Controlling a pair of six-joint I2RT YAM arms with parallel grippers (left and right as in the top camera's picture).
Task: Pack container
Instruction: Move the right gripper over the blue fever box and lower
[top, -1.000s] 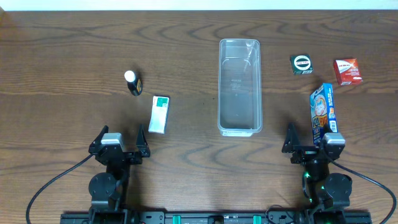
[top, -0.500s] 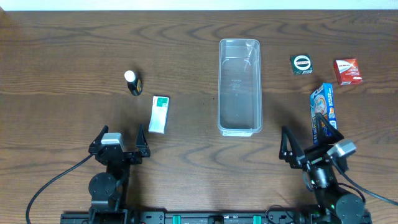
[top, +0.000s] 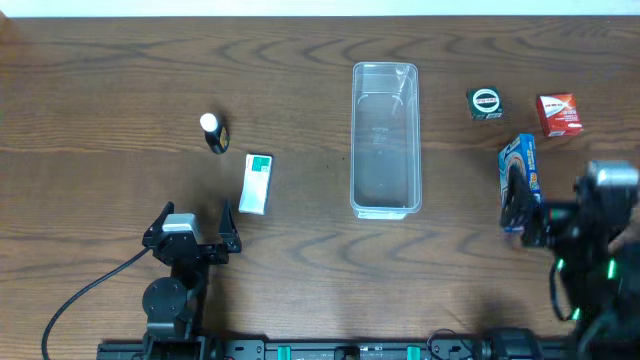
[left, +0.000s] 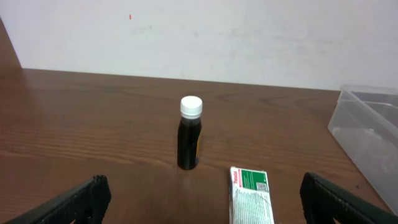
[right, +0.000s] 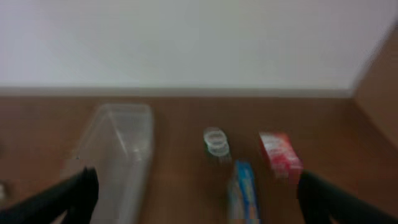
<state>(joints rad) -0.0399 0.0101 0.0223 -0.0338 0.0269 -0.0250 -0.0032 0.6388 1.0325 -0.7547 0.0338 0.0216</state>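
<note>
counting one container | one bottle | four boxes | left fingers spread | right fingers spread

White-capped bottle near box and container

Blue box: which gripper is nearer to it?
Right. The right gripper is at the near end of the blue box, overlapping it in the overhead view; the left gripper is far off, beyond the container.
</note>
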